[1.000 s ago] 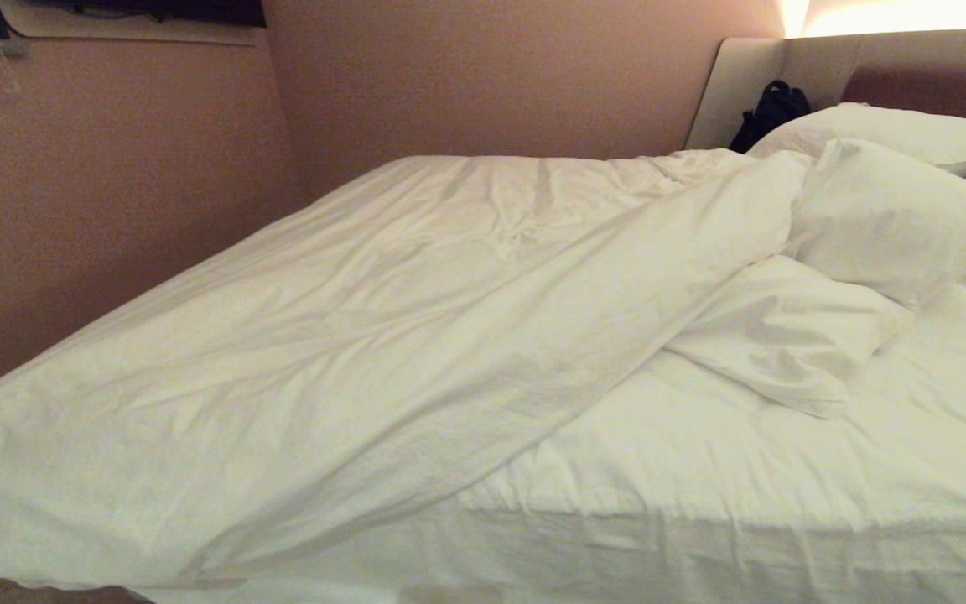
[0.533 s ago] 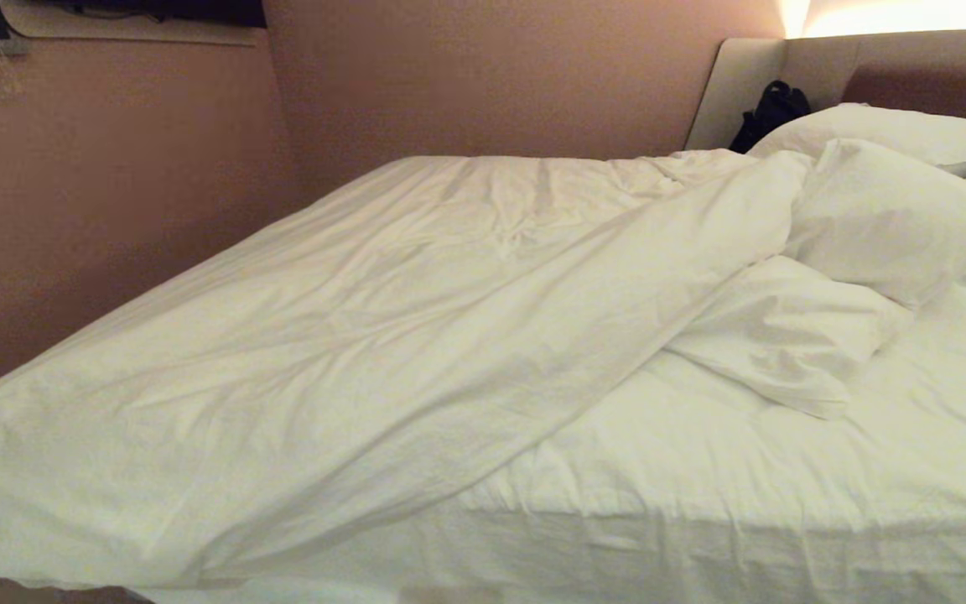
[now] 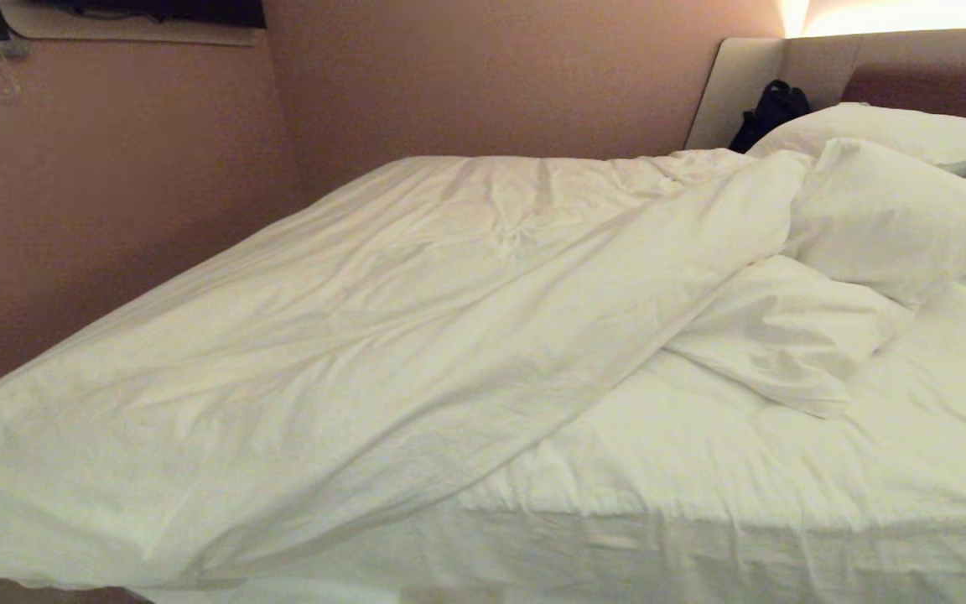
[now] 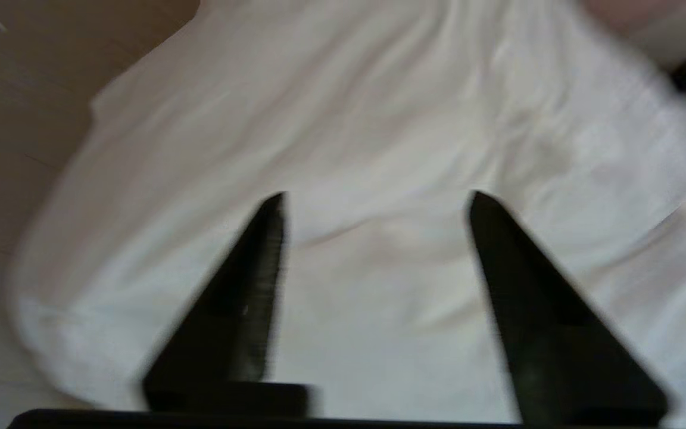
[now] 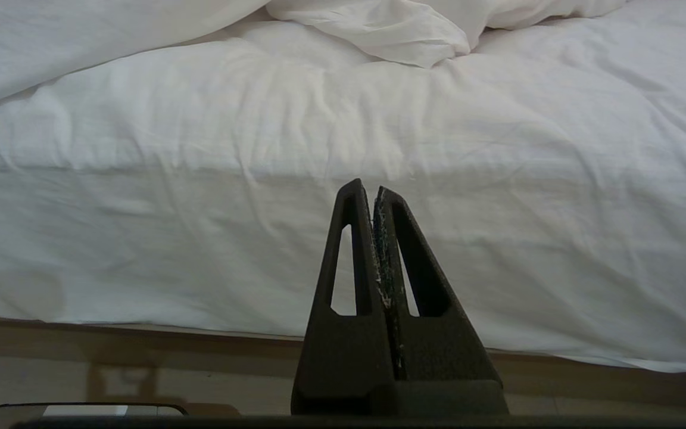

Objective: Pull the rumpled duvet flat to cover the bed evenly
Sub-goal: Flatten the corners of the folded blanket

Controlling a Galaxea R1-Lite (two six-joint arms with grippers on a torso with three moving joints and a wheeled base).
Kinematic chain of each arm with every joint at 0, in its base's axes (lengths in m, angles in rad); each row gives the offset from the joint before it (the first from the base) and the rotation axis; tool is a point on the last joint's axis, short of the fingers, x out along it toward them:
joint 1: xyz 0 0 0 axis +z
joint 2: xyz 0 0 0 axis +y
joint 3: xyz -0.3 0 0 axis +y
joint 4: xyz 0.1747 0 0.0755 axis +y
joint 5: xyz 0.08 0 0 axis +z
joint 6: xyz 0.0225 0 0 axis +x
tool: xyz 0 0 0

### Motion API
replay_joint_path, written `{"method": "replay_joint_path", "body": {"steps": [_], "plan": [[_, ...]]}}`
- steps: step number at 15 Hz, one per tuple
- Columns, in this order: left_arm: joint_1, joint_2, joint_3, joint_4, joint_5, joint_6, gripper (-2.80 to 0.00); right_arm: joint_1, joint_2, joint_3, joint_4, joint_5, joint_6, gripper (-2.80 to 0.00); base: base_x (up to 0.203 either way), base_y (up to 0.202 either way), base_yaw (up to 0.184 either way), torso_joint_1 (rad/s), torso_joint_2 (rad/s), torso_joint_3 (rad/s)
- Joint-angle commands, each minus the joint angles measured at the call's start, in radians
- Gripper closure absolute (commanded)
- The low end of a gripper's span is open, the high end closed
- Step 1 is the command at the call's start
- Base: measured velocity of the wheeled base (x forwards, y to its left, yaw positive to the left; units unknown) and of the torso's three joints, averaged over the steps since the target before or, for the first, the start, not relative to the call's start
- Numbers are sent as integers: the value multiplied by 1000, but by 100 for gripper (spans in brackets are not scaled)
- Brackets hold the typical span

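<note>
Duvet (image 3: 349, 377) barely shifts on the bed (image 3: 785, 470), bunched away from the pillows (image 3: 885, 210) with bare mattress beside them, so flattening remains undone; left gripper (image 4: 373, 238) hangs spread above its corner, right gripper (image 5: 374, 193) pressed together

Creamy white, plain and unpatterned, on the duvet (image 3: 349, 369); the same white on the pillows (image 3: 885, 210) and the mattress sheet (image 3: 701, 478). Beige edging with a brown panel on the headboard (image 3: 911, 75). Dusty pinkish brown on the wall (image 3: 114, 193). Black on a bag (image 3: 772, 109) by the headboard. Matte black on the left gripper (image 4: 373, 196) and right gripper (image 5: 373, 190). Light tan on the floor (image 5: 140, 375).
</note>
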Motion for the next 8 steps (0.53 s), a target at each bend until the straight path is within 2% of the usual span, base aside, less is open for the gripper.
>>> {"method": "replay_joint_path", "body": {"steps": [1,5,8], "plan": [[-9,-11,-23,9,-3,-61,0,0,0,0,0,0,-1,0,0,0,0,0,0,0],[-45,-56,-33,88,4,-61,0,0,0,0,0,0,-1,0,0,0,0,0,0,0],[-88,-99,-73,174,30,-116,0,0,0,0,0,0,-1,0,0,0,0,0,0,0]]}}
